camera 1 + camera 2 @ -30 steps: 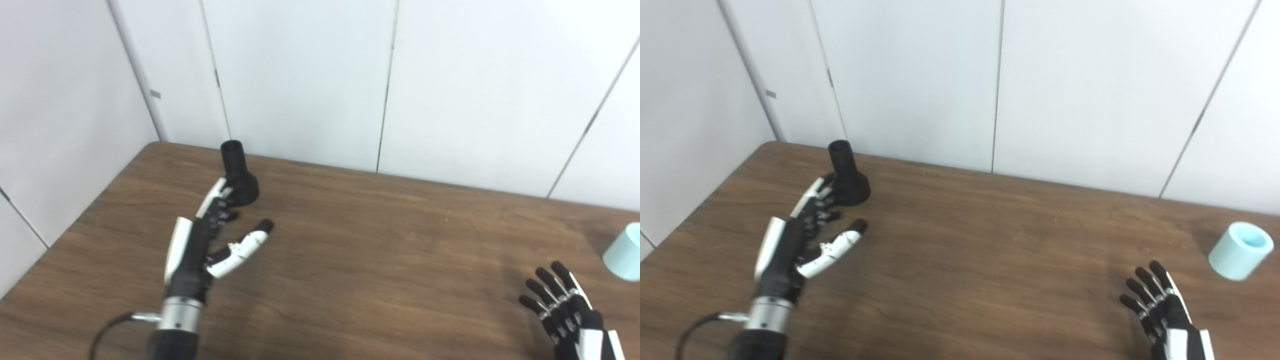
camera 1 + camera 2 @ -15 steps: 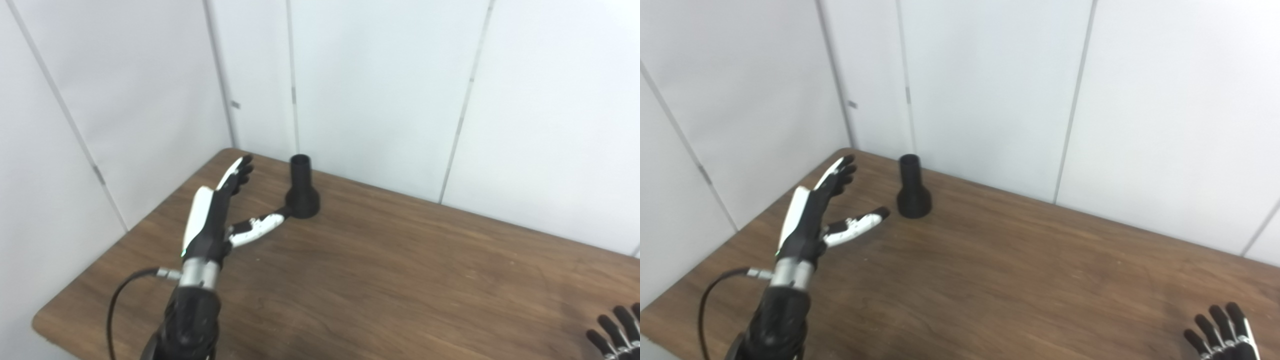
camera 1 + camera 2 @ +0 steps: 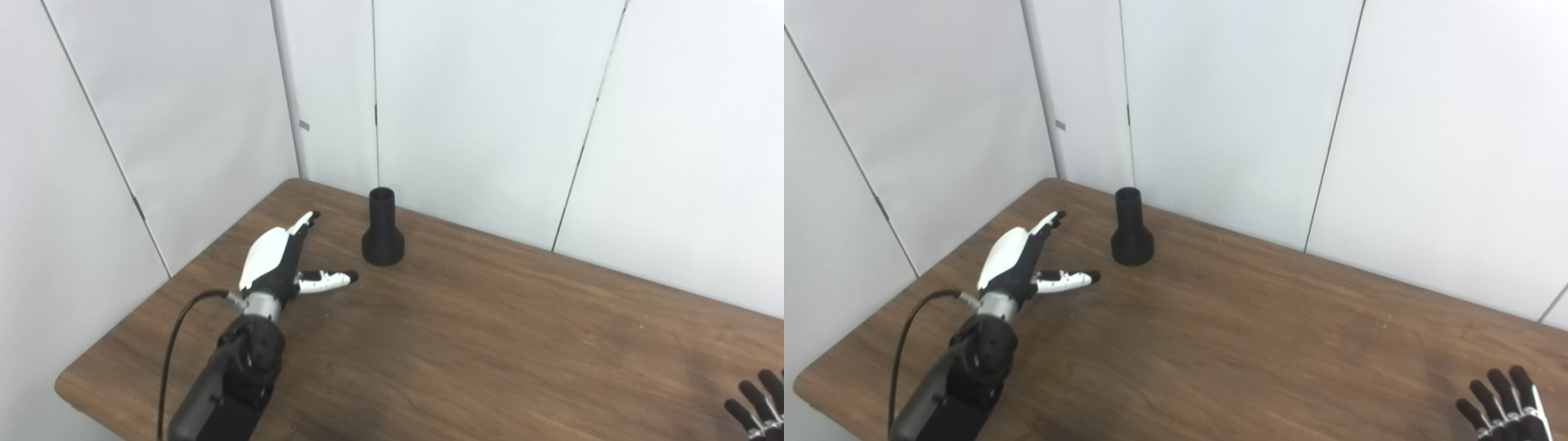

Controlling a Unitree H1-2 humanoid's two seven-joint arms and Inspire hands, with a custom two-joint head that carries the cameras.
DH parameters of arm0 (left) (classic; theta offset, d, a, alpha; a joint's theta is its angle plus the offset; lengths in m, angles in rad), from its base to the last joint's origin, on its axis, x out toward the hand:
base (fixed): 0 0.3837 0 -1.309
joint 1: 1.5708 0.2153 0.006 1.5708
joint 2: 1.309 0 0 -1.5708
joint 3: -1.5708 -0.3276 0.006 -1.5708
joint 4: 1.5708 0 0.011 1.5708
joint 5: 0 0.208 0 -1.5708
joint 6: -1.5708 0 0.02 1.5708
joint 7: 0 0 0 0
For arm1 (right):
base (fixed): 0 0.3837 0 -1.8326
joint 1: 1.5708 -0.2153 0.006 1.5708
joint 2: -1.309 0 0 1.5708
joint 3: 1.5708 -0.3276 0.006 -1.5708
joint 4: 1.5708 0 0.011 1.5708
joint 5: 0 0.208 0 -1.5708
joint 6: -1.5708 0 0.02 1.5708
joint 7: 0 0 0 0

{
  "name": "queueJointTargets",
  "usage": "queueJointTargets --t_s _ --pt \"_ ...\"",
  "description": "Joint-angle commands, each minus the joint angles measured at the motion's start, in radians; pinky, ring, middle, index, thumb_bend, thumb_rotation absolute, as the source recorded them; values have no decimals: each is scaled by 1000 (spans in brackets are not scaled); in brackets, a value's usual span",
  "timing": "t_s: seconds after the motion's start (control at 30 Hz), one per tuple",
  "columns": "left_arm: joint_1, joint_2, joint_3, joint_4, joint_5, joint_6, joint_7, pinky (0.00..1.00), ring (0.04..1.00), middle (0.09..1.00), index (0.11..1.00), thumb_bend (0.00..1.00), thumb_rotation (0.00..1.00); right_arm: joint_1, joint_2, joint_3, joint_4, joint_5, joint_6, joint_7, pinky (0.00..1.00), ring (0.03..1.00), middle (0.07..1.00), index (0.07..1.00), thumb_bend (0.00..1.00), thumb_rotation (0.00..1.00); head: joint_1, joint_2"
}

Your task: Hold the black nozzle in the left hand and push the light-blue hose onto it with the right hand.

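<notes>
Item: left hand (image 3: 275, 263), fingers spread and thumb splayed out toward three o'clock, holding nothing; it hovers low over the brown table (image 3: 490, 343), just short of the black nozzle (image 3: 382, 228), which stands at roughly two o'clock from the palm, near but not touching. Item: black nozzle, upright on its flared base near the table's far edge, narrow mouth up, untouched. Item: right hand (image 3: 1503, 407), only spread fingertips showing at the lower right corner, empty as far as can be seen. Item: light-blue hose, not in view now. Change noted: the head camera has swung toward nine o'clock over the last second, so the whole scene sits further right in both views and the hose has dropped out past the right edge; that is camera motion, not object motion. The left hand itself has moved forward and lowered, its thumb tip no longer beside the nozzle base as half a second ago. Judgement: the grasp on the nozzle is not yet begun; the approach appears to be still under way, and the hose step remains wholly ahead.
</notes>
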Motion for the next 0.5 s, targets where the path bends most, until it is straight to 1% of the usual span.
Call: queueJointTargets --t_s 0.0,0.07,0.2,0.33,0.47 --pt "-74 33 -23 25 0 -12 -13 798 861 917 907 829 382 12 -7 -1 15 -3 -26 7 838 915 943 966 513 1000 0 0" --pt "-119 43 -49 92 5 -35 -10 857 900 929 910 833 382 15 -10 -3 3 -8 -21 4 833 909 937 960 514 1000 -7 2" --pt "-186 56 -82 192 -3 -73 -5 921 932 946 915 845 398 17 -13 -6 12 -7 -29 5 824 905 933 955 517 1000 -16 1" --pt "-250 59 -106 275 -13 -94 2 938 957 968 926 855 411 20 -2 -7 16 -16 -25 -10 808 901 926 952 547 1000 -23 -1" --pt "-321 62 -143 375 10 -108 32 953 963 967 926 861 421 25 11 -4 1 -26 -10 -29 801 895 918 950 553 1000 -31 -2"
